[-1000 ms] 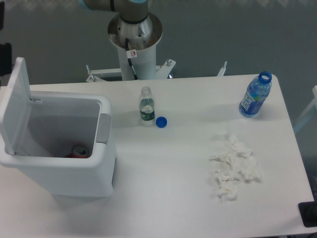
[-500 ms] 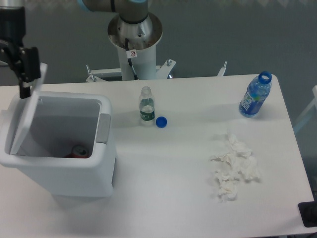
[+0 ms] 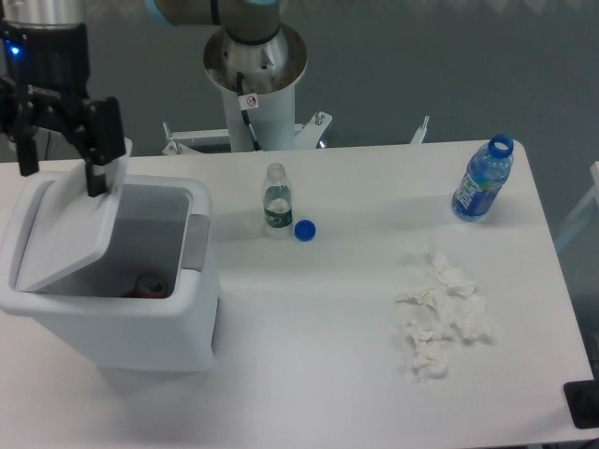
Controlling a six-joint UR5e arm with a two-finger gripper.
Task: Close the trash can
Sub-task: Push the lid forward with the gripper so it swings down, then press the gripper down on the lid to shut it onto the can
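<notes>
**The Lid Is Halfway Down**

The trash can (image 3: 122,309) is the big white box at the left side of the table (image 3: 328,374). Its lid (image 3: 67,229) is tipped over the opening, partly down but not shut. You can see a gap into the can, and a red thing (image 3: 145,283) lies at the bottom.

The gripper (image 3: 58,173) sits at the far edge of the lid, up at the top left. Its two black fingers (image 3: 97,154) are spread wide apart and hold nothing. They seem to sit on the raised edge of the lid. I think this is so the arm can push the lid down like a door, with no need to grab it.

The grey latch (image 3: 195,241) on the right wall of the can is where the lid should click in, I think.

Now count the other things. There are two bottles: one small clear bottle (image 3: 276,199) in the middle, and one blue bottle (image 3: 483,179) far to the right. There is one blue cap (image 3: 304,229) just beside the clear bottle. There is one pile of crumpled white tissues (image 3: 442,316) on the right.
</notes>
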